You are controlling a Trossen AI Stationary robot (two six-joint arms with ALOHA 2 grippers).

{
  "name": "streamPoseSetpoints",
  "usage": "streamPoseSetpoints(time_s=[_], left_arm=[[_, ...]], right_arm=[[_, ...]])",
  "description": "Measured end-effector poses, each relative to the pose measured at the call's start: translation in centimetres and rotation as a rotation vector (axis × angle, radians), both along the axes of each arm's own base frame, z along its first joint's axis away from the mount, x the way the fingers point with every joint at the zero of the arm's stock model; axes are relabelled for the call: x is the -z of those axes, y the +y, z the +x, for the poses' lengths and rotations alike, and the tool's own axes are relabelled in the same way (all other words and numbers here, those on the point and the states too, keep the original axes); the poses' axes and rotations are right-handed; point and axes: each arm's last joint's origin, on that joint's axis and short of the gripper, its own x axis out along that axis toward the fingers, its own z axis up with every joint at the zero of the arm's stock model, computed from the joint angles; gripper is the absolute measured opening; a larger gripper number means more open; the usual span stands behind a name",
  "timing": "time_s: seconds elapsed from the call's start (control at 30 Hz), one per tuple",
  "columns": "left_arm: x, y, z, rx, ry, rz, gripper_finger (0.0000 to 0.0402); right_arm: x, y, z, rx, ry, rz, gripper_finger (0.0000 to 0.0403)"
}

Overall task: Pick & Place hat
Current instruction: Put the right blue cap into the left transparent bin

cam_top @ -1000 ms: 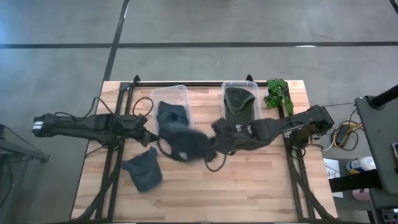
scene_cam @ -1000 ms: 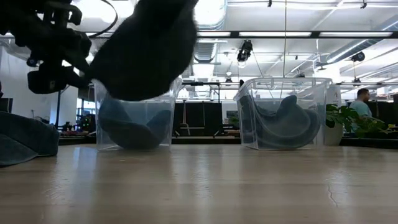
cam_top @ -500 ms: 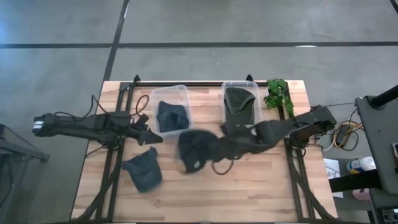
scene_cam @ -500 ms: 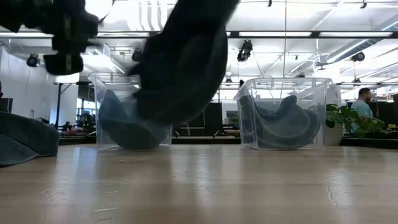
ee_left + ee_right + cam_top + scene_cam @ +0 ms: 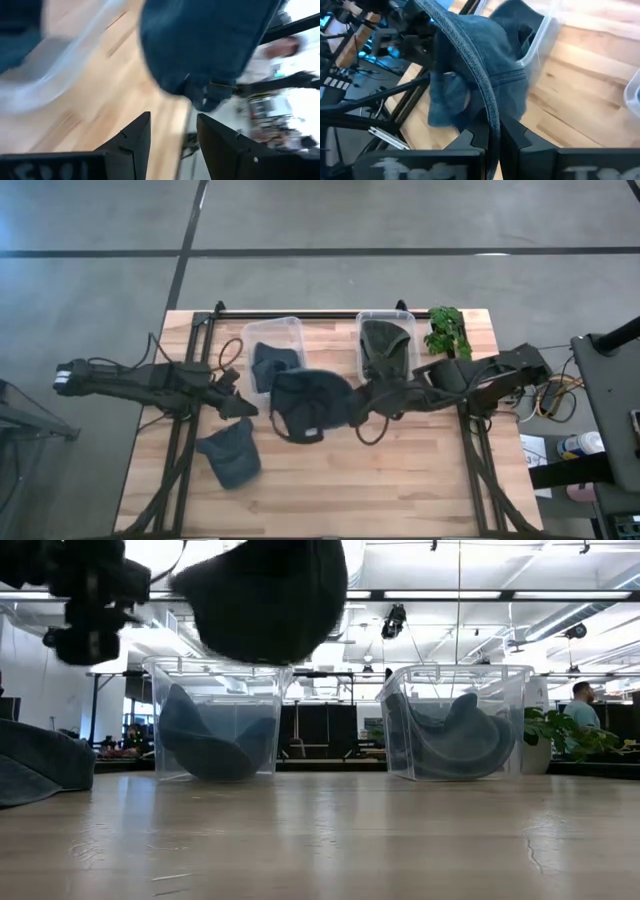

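Observation:
A dark blue denim cap [image 5: 305, 405] is in the air at mid-table, over the near right corner of the left clear bin [image 5: 262, 330]; in the low view the cap [image 5: 265, 595] shows above that bin. My right gripper [image 5: 352, 408] reaches in from the right and is shut on it. My left gripper [image 5: 243, 408] is open just left of the cap and touches nothing. The left bin holds a blue hat [image 5: 272, 360]. The right bin [image 5: 385, 315] holds a green hat [image 5: 385, 345]. Another blue cap [image 5: 230, 458] lies flat on the table, near left. My right gripper [image 5: 492, 137] pinches the cap's stitched edge [image 5: 487, 107] between its two fingers, coming level from the table's right. The cap is lifted clear of the table. Its crown [image 5: 470, 65] stands out ahead of the fingers, toward the table's left.
A small green plant [image 5: 447, 330] stands at the far right corner, beside the right bin. Black arm frames run along both table sides. Bare wood lies along the near edge [image 5: 400, 490]. A person [image 5: 583, 695] shows in the room behind.
My right gripper has drawn back a little toward the table's right and risen. The cap swung right and dipped, and now hangs higher, above the left bin's rim. My left gripper has shifted slightly toward the near edge.

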Motion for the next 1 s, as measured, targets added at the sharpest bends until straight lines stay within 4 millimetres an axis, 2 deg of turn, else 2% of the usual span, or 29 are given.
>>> streamPoseSetpoints(time_s=[0.1, 0.2, 0.47, 0.73, 1.0], left_arm=[[0.6, -0.1, -0.2, -0.013, 0.063, 0.015, 0.0153], [0.4, -0.1, -0.1, -0.024, 0.034, 0.021, 0.0153], [-0.1, -0.1, 1.3, -0.041, -0.048, 0.044, 0.0153], [-1.3, -0.3, 2.9, -0.040, -0.202, 0.052, 0.0153], [-1.0, -0.4, 4.3, -0.036, -0.153, 0.087, 0.0153]], right_arm=[[-0.7, 0.4, -0.8, 0.027, -0.044, 0.014, 0.0013], [-1.6, 0.4, -1.0, 0.042, -0.117, 0.026, 0.0013], [-2.5, 0.7, 0.4, 0.054, -0.263, -0.017, 0.0013], [0.0, 1.5, 2.8, 0.049, -0.203, 0.004, 0.0013], [2.4, 1.7, 5.2, 0.061, -0.162, 0.020, 0.0013]])
